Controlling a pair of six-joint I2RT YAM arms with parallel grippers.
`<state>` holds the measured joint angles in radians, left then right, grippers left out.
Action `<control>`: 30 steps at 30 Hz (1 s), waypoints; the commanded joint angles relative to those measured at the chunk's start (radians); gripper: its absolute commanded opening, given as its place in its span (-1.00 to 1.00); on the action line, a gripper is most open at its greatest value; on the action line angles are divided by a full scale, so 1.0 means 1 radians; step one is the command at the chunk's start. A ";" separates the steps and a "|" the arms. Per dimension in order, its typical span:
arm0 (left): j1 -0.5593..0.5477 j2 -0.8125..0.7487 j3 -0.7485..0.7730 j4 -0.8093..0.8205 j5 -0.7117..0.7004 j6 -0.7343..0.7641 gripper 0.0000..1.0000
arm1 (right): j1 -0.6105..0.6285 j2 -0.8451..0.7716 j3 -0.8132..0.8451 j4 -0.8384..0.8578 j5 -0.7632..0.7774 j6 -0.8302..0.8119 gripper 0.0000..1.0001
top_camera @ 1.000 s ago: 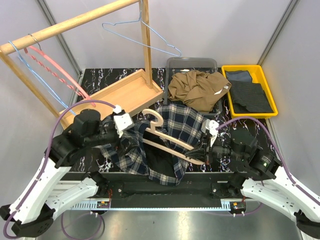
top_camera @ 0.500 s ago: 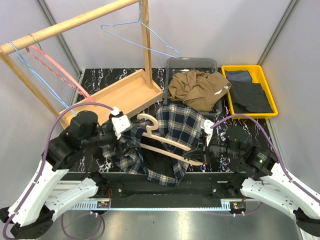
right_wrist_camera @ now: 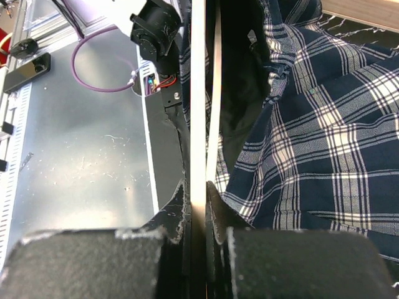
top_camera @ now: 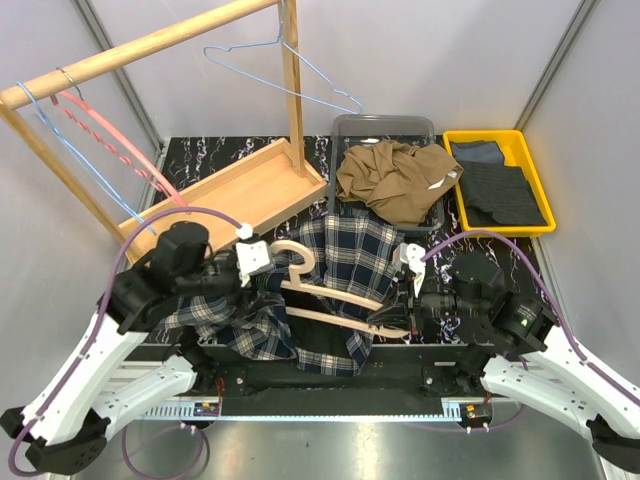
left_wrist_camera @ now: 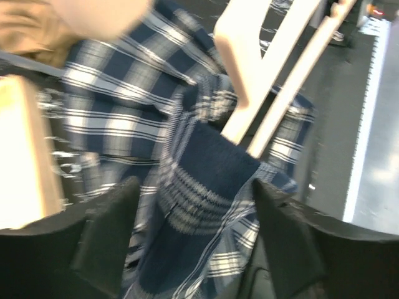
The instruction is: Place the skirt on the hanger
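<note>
The tan-brown skirt (top_camera: pixel 395 180) lies crumpled in the grey bin (top_camera: pixel 385 123) at the back; its edge shows in the left wrist view (left_wrist_camera: pixel 25 25). The light-blue wire hanger (top_camera: pixel 275 75) hangs from the wooden rail (top_camera: pixel 140 45), far from both grippers. My left gripper (top_camera: pixel 266 288) (left_wrist_camera: pixel 196 187) has a thick fold of the plaid shirt (top_camera: pixel 350 250) (left_wrist_camera: pixel 124 106) between its parted fingers. My right gripper (top_camera: pixel 400 315) (right_wrist_camera: pixel 198 205) is shut on the bar of the pale wooden hanger (top_camera: pixel 330 290) (right_wrist_camera: pixel 198 93), which lies across the shirt (right_wrist_camera: pixel 324 124).
A yellow tray (top_camera: pixel 500 135) with dark grey cloth (top_camera: pixel 500 190) stands back right. A wooden tray (top_camera: pixel 240 190) sits back left by the rack's post (top_camera: pixel 292 90). A pink hanger (top_camera: pixel 100 130) and a second blue wire hanger (top_camera: pixel 60 140) hang on the rail's left end.
The wooden hanger has slid slightly nearer with the right gripper. My left gripper has moved right and down, and the shirt's left part now spreads further left under that arm.
</note>
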<state>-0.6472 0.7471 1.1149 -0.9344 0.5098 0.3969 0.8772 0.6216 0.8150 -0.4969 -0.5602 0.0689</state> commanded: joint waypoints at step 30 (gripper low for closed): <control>0.000 0.001 -0.075 0.374 -0.563 -0.366 -1.00 | 0.008 0.166 0.061 0.118 0.728 0.127 0.99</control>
<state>-0.6510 0.7544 1.0206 -0.7300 0.0864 0.1173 0.8810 0.6971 0.8787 -0.4332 0.1837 0.1360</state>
